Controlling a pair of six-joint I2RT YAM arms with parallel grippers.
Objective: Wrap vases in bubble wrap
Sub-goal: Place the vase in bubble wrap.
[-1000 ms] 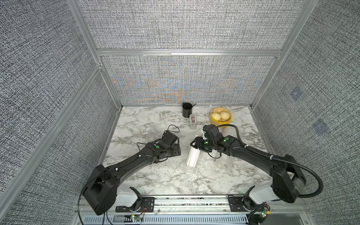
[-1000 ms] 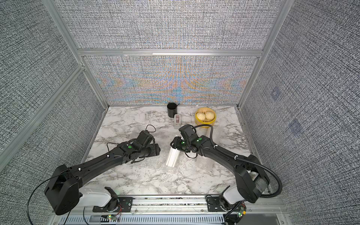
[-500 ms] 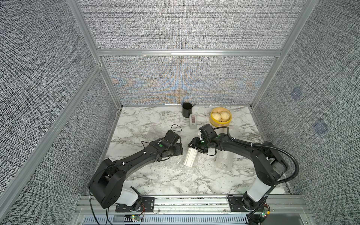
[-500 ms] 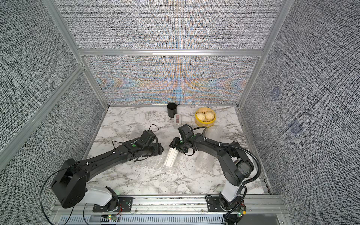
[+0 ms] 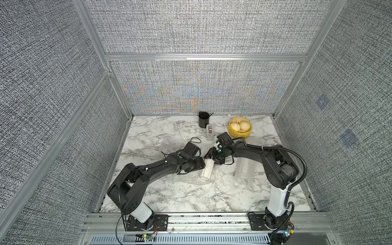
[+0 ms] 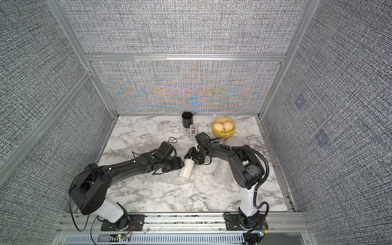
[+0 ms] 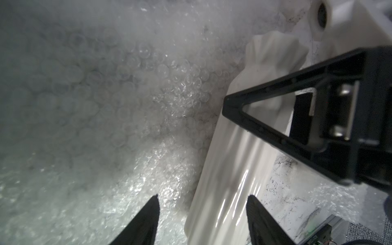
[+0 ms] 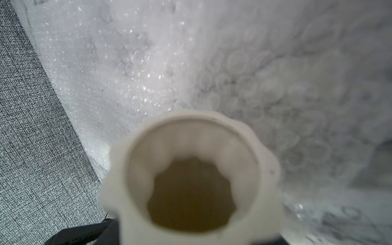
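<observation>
Just below centre in both top views, the tall vase (image 5: pixel 206 172) lies on a bubble wrap sheet (image 5: pixel 187 181) spread over the marble table (image 5: pixel 169 201), with its base toward the bottom of the frame. The right wrist view looks straight into its mouth, which is dim and brownish inside. To its right sits a bubble-wrap roll (image 5: pixel 244 172); what it holds cannot be told. Higher in the frame, a small clear box (image 5: pixel 210 132) holds something red and a yellow bowl (image 5: pixel 239 136) holds two pale buns (image 5: pixel 235 125). By the back wall, a thin dark stick (image 5: pixel 211 114) pokes out of a black cup (image 5: pixel 203 121). The left gripper (image 7: pixel 203 196) straddles the vase's body with its jaws apart, one finger clear of it over the wrap. The right gripper (image 5: pixel 213 158) is clamped on the vase near its neck.
</observation>
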